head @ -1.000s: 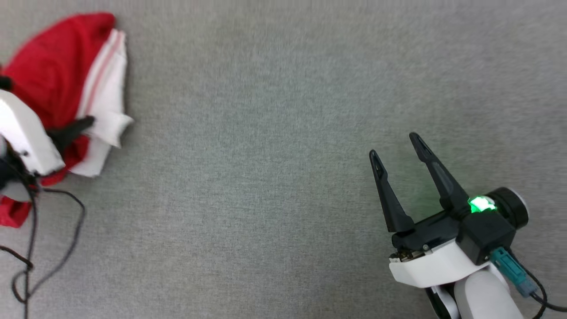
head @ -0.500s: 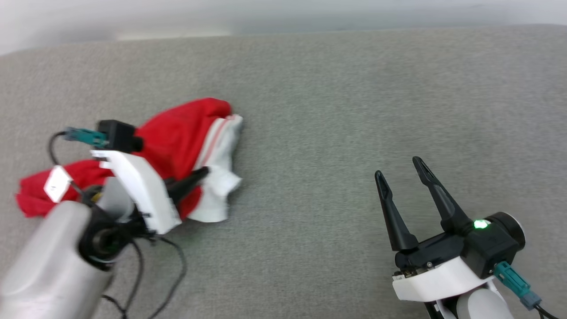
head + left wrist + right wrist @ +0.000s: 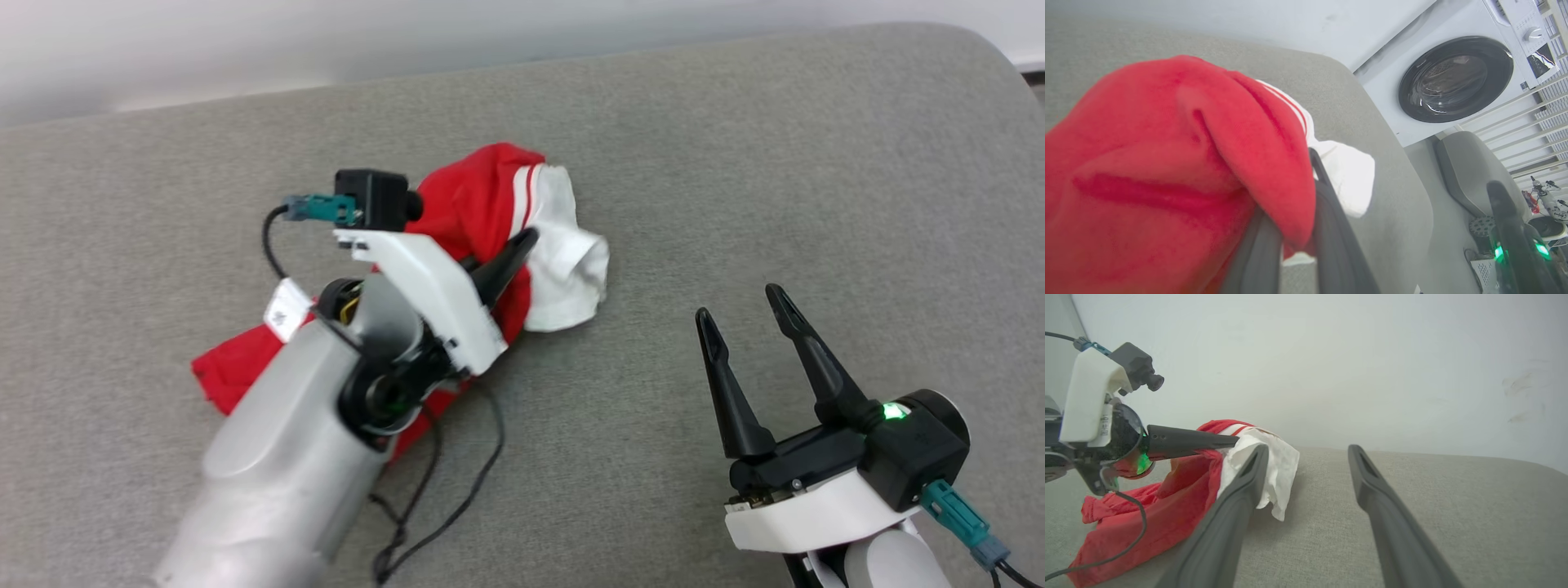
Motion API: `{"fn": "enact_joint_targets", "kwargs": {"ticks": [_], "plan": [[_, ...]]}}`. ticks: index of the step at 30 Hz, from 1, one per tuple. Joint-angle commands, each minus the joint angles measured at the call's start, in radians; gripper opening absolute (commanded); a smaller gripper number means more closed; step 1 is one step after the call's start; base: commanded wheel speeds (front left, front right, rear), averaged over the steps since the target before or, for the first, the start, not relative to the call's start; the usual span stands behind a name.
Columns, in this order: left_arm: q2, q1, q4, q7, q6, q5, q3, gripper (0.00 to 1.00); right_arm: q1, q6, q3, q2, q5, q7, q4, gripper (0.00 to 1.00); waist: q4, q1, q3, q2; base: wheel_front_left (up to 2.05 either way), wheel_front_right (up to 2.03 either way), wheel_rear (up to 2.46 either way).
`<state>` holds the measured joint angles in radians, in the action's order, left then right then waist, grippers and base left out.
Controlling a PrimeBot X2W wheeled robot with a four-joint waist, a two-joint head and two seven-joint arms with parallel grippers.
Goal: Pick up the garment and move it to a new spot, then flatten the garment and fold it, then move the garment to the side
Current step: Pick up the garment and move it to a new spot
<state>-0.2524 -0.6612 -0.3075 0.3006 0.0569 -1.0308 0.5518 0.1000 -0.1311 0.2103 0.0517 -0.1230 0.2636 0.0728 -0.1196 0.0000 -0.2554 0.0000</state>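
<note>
On the grey table [image 3: 735, 163], left of centre, the garment [image 3: 473, 196] is bunched, with the left gripper [image 3: 510, 257] clamped on a red fold. The right gripper [image 3: 739, 306] hovers nearby, fingers apart. The trailing cloth is already being carried to the right; next it should be laid down at the new spot and let go.

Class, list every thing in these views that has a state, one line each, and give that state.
garment: crumpled, one fold pinched up, the rest trailing on the grey surface.
left gripper: jaws shut on the garment.
right gripper: jaws open, empty, apart from the garment.
washing machine door: shut.
</note>
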Motion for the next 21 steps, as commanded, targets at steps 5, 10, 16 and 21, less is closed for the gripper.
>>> {"fn": "enact_joint_targets", "kwargs": {"ticks": [5,10,16,21], "plan": [[0.074,-0.055,-0.130,-0.117,-0.010,0.087,0.041,1.00,0.019,0.001,0.005,-0.003,-0.008,0.002,0.002,1.00,-0.031,0.0000,-0.017,0.0000,0.00,0.00,0.00],[0.078,-0.051,-0.227,-0.223,0.034,0.151,0.082,1.00,0.002,0.001,-0.005,-0.003,-0.005,0.002,-0.008,1.00,-0.014,0.0000,0.013,0.0000,0.00,0.00,0.00],[0.021,-0.035,-0.208,-0.354,0.048,0.179,0.053,1.00,-0.026,0.001,-0.020,-0.003,0.004,0.002,-0.027,1.00,0.030,0.0000,0.083,0.0000,0.00,0.00,0.00],[-0.069,-0.025,-0.154,-0.457,0.046,0.249,0.041,1.00,-0.049,0.001,-0.038,-0.003,0.013,0.002,-0.037,1.00,0.078,0.0000,0.138,0.0000,0.00,0.00,0.00]]}}
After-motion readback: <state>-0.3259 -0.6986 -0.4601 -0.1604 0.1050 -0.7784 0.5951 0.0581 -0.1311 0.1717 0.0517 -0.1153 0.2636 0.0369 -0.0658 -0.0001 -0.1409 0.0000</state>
